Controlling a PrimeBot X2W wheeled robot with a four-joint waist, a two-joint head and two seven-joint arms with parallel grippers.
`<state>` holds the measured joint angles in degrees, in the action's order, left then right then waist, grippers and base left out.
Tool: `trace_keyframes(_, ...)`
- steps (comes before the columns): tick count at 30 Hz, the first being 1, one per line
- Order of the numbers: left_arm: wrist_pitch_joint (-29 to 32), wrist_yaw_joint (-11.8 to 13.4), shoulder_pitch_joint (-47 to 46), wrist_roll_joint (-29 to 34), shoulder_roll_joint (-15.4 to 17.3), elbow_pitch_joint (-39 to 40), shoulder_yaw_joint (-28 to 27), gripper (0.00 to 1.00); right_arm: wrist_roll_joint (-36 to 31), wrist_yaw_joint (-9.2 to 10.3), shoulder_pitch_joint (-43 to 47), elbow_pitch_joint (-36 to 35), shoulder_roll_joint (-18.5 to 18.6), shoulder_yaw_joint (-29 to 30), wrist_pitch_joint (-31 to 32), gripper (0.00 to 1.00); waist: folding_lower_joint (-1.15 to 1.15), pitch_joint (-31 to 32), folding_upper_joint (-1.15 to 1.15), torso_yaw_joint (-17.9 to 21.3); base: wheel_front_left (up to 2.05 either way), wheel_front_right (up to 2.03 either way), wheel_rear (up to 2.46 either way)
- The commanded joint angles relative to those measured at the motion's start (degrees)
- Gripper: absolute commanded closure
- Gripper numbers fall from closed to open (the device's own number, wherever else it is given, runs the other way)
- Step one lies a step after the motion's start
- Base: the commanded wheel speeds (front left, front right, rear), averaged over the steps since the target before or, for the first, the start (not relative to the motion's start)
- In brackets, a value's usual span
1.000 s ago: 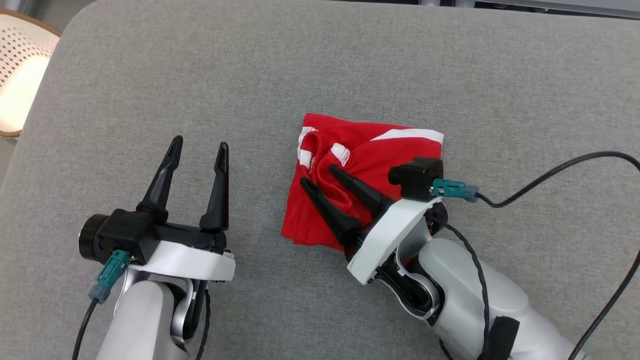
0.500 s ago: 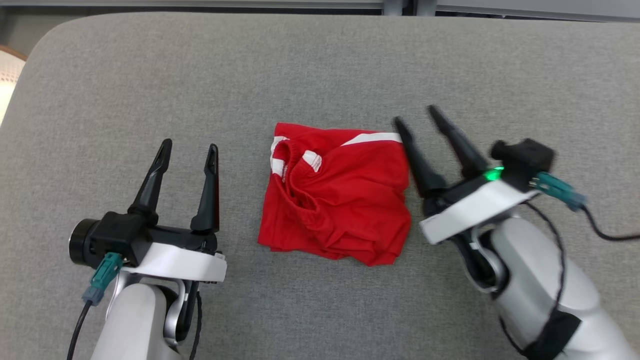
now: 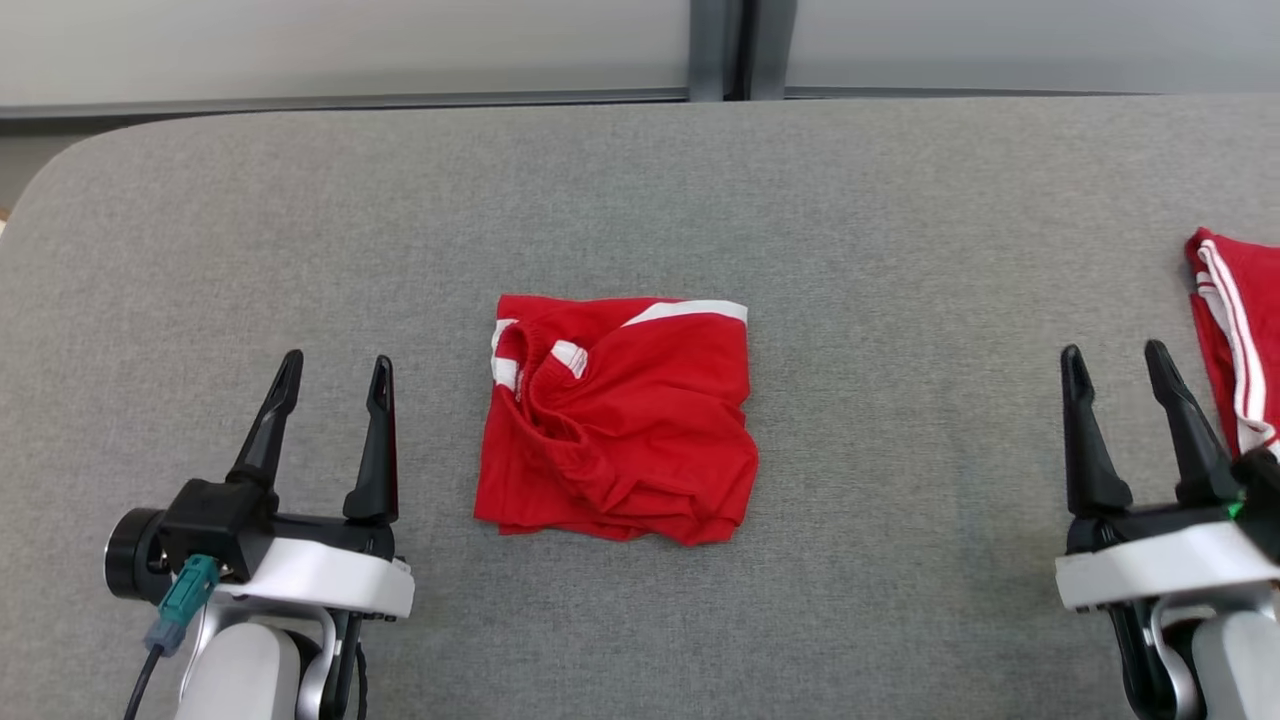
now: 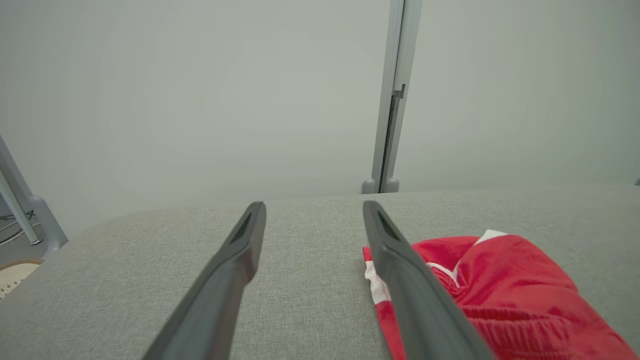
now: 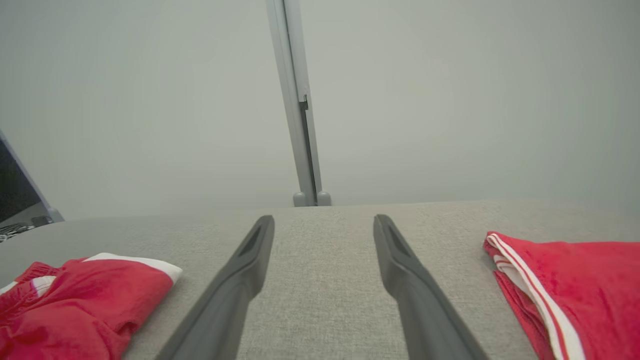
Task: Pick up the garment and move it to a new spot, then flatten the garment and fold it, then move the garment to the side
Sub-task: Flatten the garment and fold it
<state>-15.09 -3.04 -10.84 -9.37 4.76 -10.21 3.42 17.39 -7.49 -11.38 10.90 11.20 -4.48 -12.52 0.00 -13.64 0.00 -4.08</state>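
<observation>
A folded red garment (image 3: 620,420) with white trim lies on the grey cushion, roughly square and wrinkled, its waistband at the upper left. It shows at the lower right of the left wrist view (image 4: 500,295) and the lower left of the right wrist view (image 5: 85,300). My left gripper (image 3: 335,368) stands open to the garment's left, apart from it. Far to the right my right gripper (image 3: 1110,358) is open as well, with nothing between its fingers.
A second red garment (image 3: 1235,330) with white stripes lies at the cushion's right edge, just beside my right gripper, also in the right wrist view (image 5: 565,295). The grey cushion (image 3: 640,200) ends at a pale wall with a grey post (image 3: 725,50).
My right gripper has let go of the red garment and drawn back far to the right. The head camera has tilted up, bringing the wall and the second garment into view.
</observation>
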Motion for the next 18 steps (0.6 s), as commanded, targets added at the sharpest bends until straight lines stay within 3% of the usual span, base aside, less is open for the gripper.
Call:
trace_keyframes(1, -0.1, -0.1, 0.5, 0.3, 0.4, -0.2, -0.2, 0.00, -1.0, 0.01, 1.5, -1.6, -0.6, 0.9, 0.7, 0.00, 0.00, 0.7, 0.00, 0.8, 0.00, 0.00, 0.00)
trace_keyframes(8, -0.1, 0.1, 1.4, 0.1, 0.8, -0.7, -0.4, 0.00, -4.0, 0.01, 6.3, -9.1, -2.4, 3.6, 4.8, 0.00, 0.00, 1.5, 0.00, 1.7, 0.00, 0.00, 0.00)
trace_keyframes(18, -0.1, 0.2, 0.7, -0.3, 0.7, -1.6, 0.2, 0.00, -4.9, 0.01, 7.4, -12.1, -3.1, 3.1, 7.0, 0.00, 0.00, 2.0, 0.00, 1.5, 0.00, 0.00, 0.00)
